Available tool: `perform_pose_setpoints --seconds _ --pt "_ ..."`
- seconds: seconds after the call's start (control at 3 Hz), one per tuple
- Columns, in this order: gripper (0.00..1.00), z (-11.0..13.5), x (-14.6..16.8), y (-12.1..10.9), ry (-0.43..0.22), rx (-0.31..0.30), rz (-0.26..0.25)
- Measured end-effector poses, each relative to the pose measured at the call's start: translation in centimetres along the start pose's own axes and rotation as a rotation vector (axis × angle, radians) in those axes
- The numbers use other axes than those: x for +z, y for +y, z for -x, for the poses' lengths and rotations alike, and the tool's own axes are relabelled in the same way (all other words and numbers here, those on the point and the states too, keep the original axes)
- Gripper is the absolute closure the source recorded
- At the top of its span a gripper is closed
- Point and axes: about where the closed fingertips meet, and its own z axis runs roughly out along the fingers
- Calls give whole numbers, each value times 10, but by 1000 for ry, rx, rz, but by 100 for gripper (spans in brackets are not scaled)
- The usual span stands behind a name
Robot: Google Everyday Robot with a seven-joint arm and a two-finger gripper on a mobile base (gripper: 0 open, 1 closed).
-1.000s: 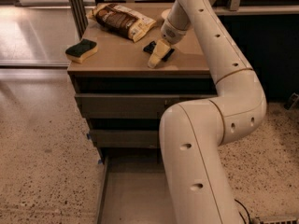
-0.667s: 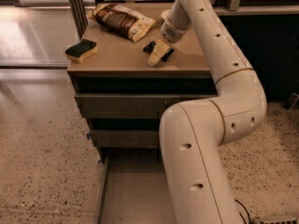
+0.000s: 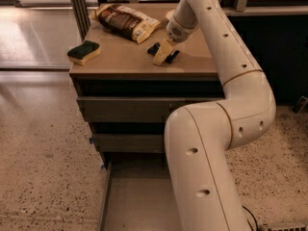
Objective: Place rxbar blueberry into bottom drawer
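Note:
The rxbar blueberry (image 3: 154, 48) is a small dark bar lying on the brown cabinet top (image 3: 120, 61), right of centre. My gripper (image 3: 162, 55) is down on top of the bar and covers its middle, so only the dark ends show on either side. The bottom drawer (image 3: 130, 201) is pulled out at floor level below the cabinet front. Its plain grey floor shows, and my arm hides its right part.
A large brown-and-cream snack bag (image 3: 127, 20) lies at the back of the cabinet top. A green-and-yellow sponge (image 3: 83, 52) sits at its left front. Two upper drawers (image 3: 125, 109) are closed. My white arm (image 3: 216, 143) fills the right foreground. Speckled floor lies to the left.

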Motion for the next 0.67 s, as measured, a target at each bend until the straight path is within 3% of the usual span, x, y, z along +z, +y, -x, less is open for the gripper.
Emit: perform_pose_setpoints --seconds 0.33,0.67 --pt "100 0 0 0 0 0 0" --pt "100 9 -22 4 0 0 -1"
